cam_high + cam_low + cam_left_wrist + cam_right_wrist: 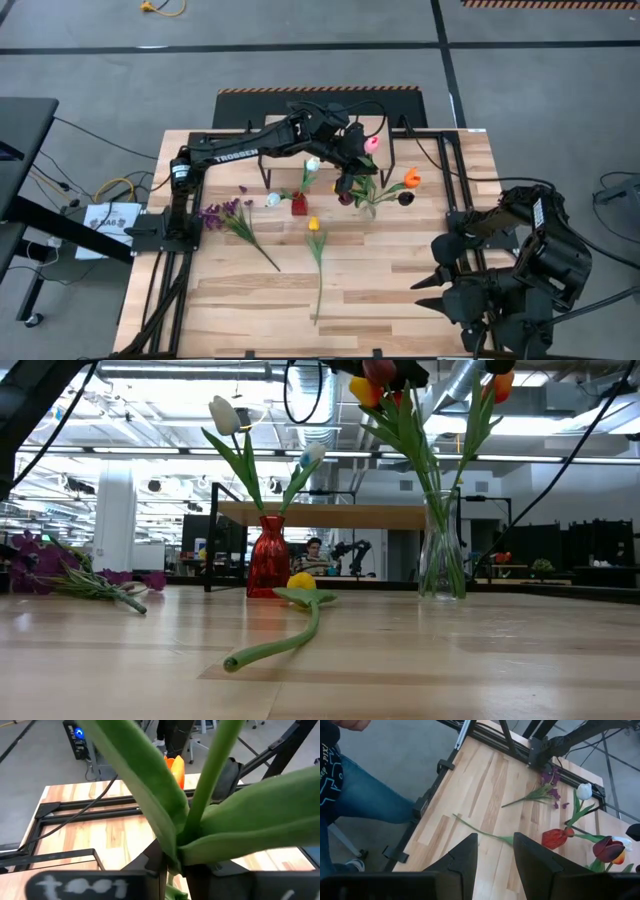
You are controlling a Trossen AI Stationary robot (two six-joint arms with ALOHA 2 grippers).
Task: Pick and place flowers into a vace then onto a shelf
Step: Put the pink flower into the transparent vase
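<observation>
Left claw (352, 150) hangs over the clear vase (441, 550), pinching a green tulip stem (212, 775); release only once the stem sits deep inside the rim. Right claw (495, 857) waits spread at the worktop (400, 290) edge. Yellow tulip (314, 226) lies mid-worktop, with open room around it

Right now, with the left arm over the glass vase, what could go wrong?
1. The left gripper sits among the tulip stems above the clear glass vase; pulling away could drag a stem out or tip the vase.
2. The red vase stands close by; the arm might knock it.
The right gripper waits open at the table's right.
</observation>
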